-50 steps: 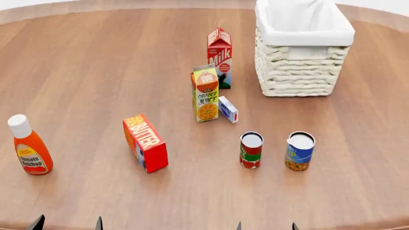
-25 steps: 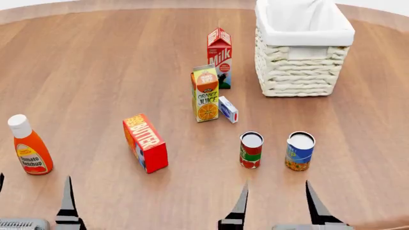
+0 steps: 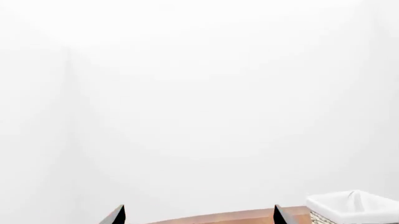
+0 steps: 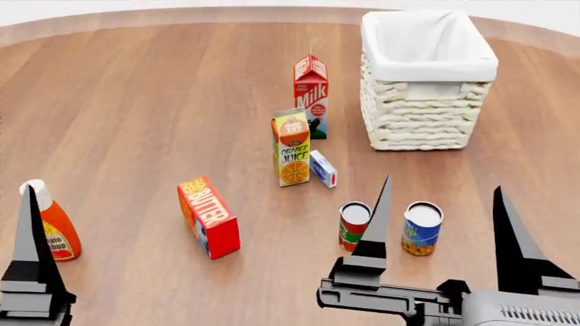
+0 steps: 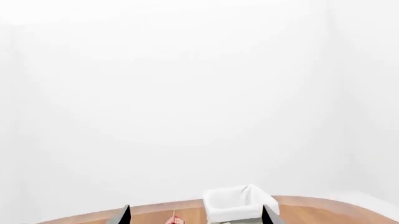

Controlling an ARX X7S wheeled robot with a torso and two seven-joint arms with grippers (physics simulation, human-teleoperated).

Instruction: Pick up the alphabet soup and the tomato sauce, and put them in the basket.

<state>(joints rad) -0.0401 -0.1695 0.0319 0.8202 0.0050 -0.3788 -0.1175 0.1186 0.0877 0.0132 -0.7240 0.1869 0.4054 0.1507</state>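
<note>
The alphabet soup point(image 4: 422, 229), a blue can, stands on the wooden table to the right of the tomato sauce point(image 4: 354, 226), a red and green can. The cream wicker basket point(image 4: 426, 125) stands at the far right; it also shows in the left wrist view point(image 3: 352, 207) and the right wrist view point(image 5: 234, 203). My right gripper point(image 4: 442, 185) is open and empty, raised nearer to me than the two cans, fingers pointing up. It shows open in its wrist view point(image 5: 196, 207). My left gripper point(image 3: 199, 207) is open and empty; one finger point(image 4: 32, 238) shows by the ketchup.
A ketchup bottle point(image 4: 59, 234) stands at the near left, a butter box point(image 4: 210, 217) left of the cans. An orange juice carton point(image 4: 292, 146), a small blue-white box point(image 4: 322, 168) and a milk carton point(image 4: 311, 95) stand left of the basket, farther back than the cans.
Both grippers have risen from the bottom edge into the head view, fingers spread. The view has shifted a little. The cans and the basket have not moved on the table.
</note>
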